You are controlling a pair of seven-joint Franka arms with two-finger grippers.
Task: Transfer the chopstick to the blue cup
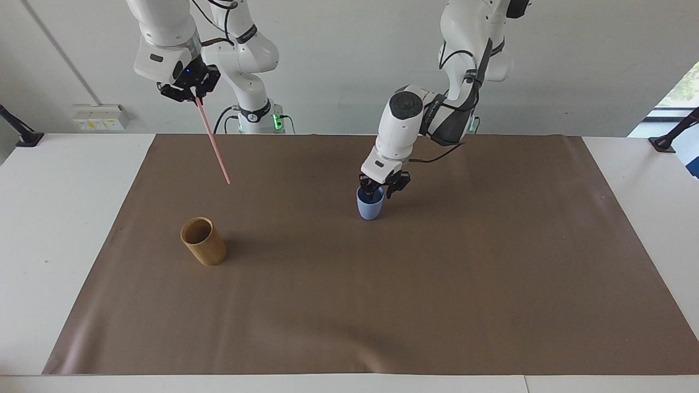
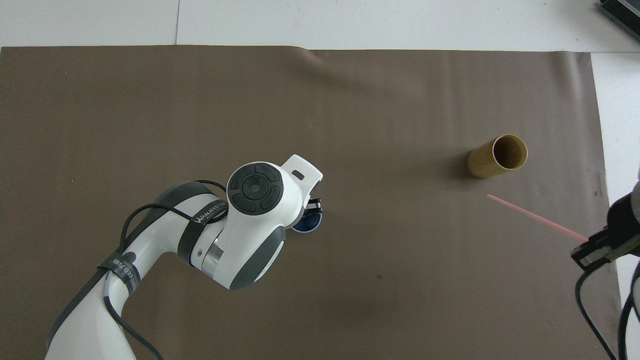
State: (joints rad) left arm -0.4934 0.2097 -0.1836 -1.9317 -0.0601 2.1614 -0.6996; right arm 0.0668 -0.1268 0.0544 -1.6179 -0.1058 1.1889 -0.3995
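The light blue cup [image 1: 370,208] stands upright on the brown mat near the table's middle; the overhead view shows only part of its dark inside [image 2: 305,226] past the left arm's wrist. My left gripper [image 1: 380,190] [image 2: 314,206] is at the cup's rim, open, one finger inside the cup and one outside. My right gripper [image 1: 191,96] [image 2: 590,248] is high over the mat's edge at the right arm's end, shut on the top of the pale pink chopstick [image 1: 214,143] [image 2: 534,217]. The chopstick slants down toward the table's middle with its tip in the air.
A tan bamboo-like cup [image 1: 203,241] [image 2: 497,156] stands on the mat [image 1: 437,284] toward the right arm's end, farther from the robots than the blue cup. White tabletop borders the mat at both ends.
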